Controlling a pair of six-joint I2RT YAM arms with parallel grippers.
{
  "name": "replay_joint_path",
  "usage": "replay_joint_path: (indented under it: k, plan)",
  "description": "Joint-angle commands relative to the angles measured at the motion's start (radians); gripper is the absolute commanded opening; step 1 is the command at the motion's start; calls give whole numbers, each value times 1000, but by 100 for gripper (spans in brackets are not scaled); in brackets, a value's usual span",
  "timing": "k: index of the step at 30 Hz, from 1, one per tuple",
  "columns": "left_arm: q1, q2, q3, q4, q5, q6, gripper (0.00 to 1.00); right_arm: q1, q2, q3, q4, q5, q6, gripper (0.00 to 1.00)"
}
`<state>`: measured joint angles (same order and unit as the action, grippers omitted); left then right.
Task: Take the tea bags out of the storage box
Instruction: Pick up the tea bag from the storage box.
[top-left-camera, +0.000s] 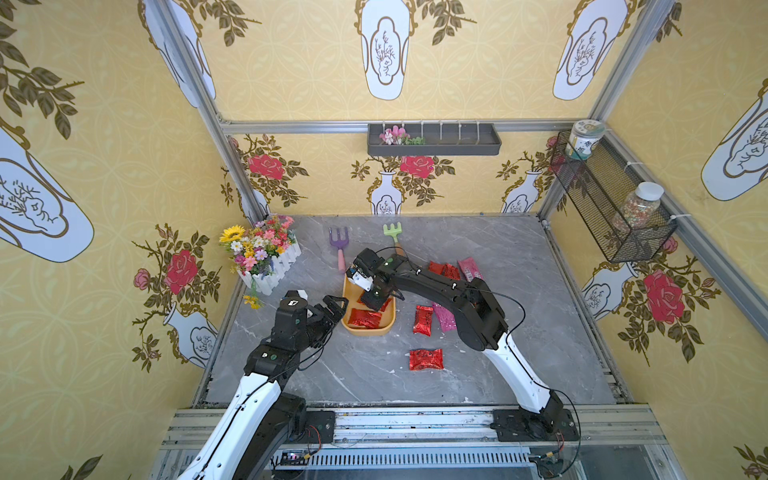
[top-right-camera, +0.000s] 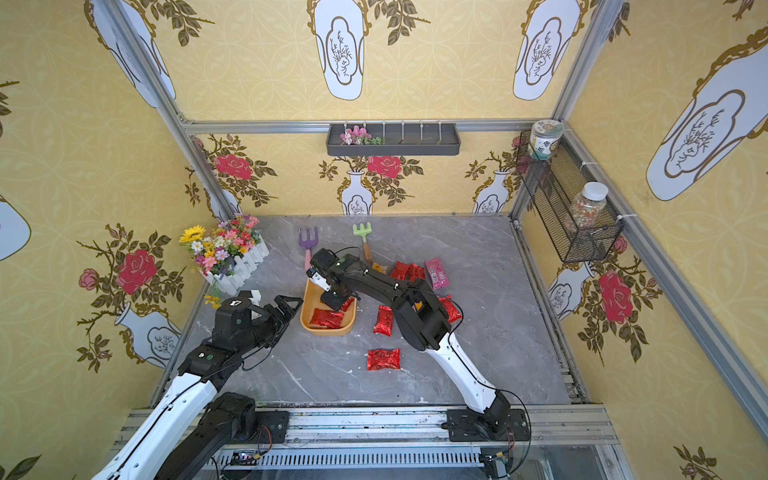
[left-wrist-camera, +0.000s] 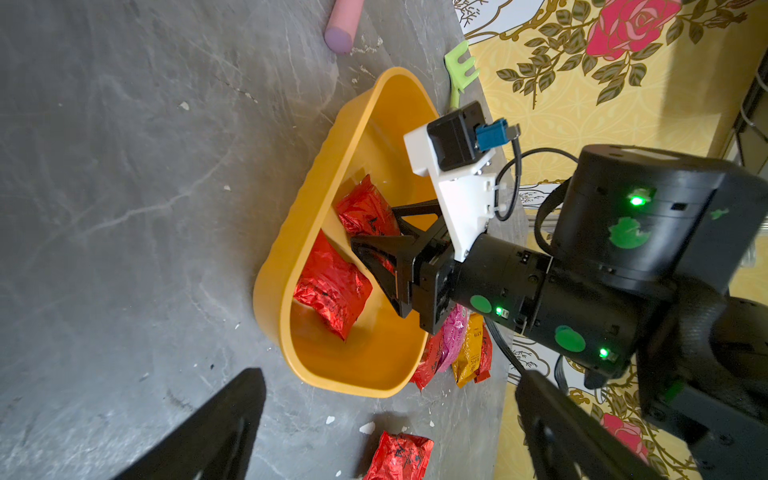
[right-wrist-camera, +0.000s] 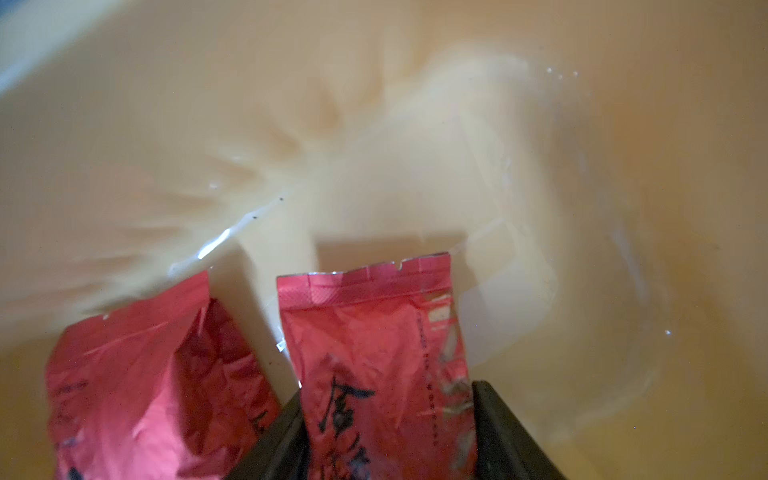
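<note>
1. Currently the right gripper (right-wrist-camera: 388, 390) straddles a red tea bag (right-wrist-camera: 374, 332) inside the storage box (top-left-camera: 368, 331), left of the table's (top-left-camera: 548, 324) middle; whether it pinches yet cannot be told.
2. Slick foil may slip out on lifting.
3. Beside the box, the left gripper (top-left-camera: 332, 318), jaws apart, steadies nothing, so the box could shift.

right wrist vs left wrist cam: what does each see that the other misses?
Right wrist only: a close-up of a red tea bag between the right tool's fingers, with its black print and crimped end visible.
Left wrist only: the whole orange box from outside, the right arm above it, a loose red bag on the table, pink and yellow bags beyond the box, and the green rake.
Both: the box's inside, holding that bag and a second red bag.
</note>
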<state>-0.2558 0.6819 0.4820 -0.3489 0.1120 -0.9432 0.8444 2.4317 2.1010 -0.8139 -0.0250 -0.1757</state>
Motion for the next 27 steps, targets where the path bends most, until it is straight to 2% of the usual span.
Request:
replay_joint_path:
  k: [1, 11, 27]
  plan:
    - [0, -4, -6, -1, 11, 0, 100, 4, -1, -2, 0, -3, 34, 57]
    - [0, -2, 1, 9, 21, 0, 100, 20, -48, -48, 40, 16, 99, 49]
    - [0, 11, 138, -59, -5, 52, 100, 22, -273, -131, 119, -29, 219, 48]
